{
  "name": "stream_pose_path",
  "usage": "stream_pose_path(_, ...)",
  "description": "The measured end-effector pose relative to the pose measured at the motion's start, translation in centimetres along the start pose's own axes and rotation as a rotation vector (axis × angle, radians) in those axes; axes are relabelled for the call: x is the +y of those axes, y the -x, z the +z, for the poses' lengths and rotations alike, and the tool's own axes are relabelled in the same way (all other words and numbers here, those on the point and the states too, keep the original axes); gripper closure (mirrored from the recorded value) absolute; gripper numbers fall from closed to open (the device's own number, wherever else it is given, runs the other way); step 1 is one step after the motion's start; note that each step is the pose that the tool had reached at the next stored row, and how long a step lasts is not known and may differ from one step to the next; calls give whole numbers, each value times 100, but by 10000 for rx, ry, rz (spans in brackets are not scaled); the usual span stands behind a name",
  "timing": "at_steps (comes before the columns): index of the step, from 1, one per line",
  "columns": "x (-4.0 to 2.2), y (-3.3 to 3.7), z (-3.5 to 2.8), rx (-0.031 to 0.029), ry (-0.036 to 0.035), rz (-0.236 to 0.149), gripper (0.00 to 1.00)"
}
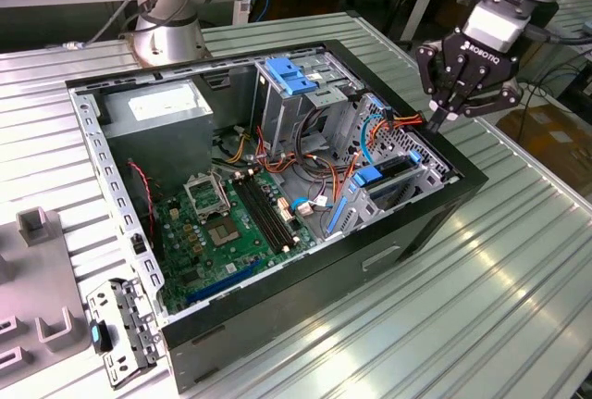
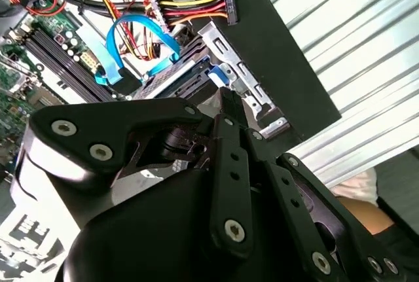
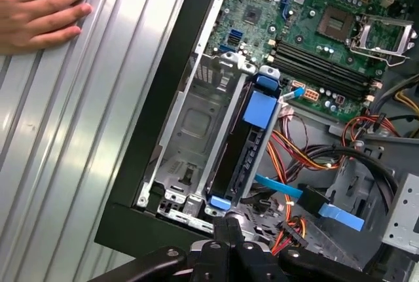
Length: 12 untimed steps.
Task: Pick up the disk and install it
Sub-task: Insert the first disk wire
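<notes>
Arm hangs over the computer case (image 1: 305, 274) edge, gripper (image 1: 435, 121) pointing down, jaws clenched on nothing, close above the disk (image 3: 243, 154) standing edge-on in its bay (image 3: 186, 125).

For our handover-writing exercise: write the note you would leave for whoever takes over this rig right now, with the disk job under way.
Gripper: shut, holding nothing, above the computer case's edge by the drive cage.
Disk: standing on edge inside the drive cage, blue rails at both ends.
Done: disk is out of the gripper and in the cage.
Left: confirm it is fully seated; the pictures cannot settle that.
Caution: a person's hand rests on the table beside the case.
</notes>
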State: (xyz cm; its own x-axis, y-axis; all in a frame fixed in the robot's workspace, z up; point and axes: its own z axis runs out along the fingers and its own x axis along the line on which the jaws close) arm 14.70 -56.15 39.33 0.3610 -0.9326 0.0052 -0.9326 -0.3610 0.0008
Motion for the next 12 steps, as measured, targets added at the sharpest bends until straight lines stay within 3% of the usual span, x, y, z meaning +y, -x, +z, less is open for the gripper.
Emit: stream_pose_path(12, -223, -33, 0, 1, -3, -544, 89)
